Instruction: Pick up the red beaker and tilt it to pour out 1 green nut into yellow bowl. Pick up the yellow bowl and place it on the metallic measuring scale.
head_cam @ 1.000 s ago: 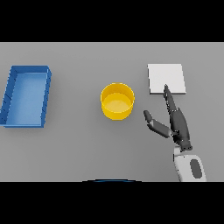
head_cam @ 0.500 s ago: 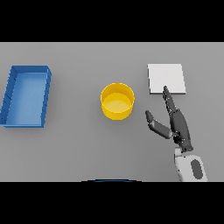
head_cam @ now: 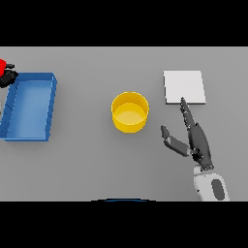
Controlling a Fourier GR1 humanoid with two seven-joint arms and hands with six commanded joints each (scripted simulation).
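Note:
The yellow bowl (head_cam: 130, 112) stands upright at the middle of the table. The metallic measuring scale (head_cam: 184, 86), a flat pale square, lies to its right and a little farther back. My right hand (head_cam: 197, 141) rests open in front of the scale, its straight fingers pointing at the scale's front edge and its thumb spread toward the bowl. At the far left edge a bit of the red beaker (head_cam: 2, 64) shows, with my left hand (head_cam: 8, 77) dark just under it and apparently closed on it. Most of both is cut off by the edge.
A blue rectangular tray (head_cam: 48, 107) lies at the left, just right of the left hand and the beaker. The grey table (head_cam: 87, 160) stretches around the bowl.
The red beaker and my left hand have come into view at the far left edge. The right hand, bowl and scale have stayed put.

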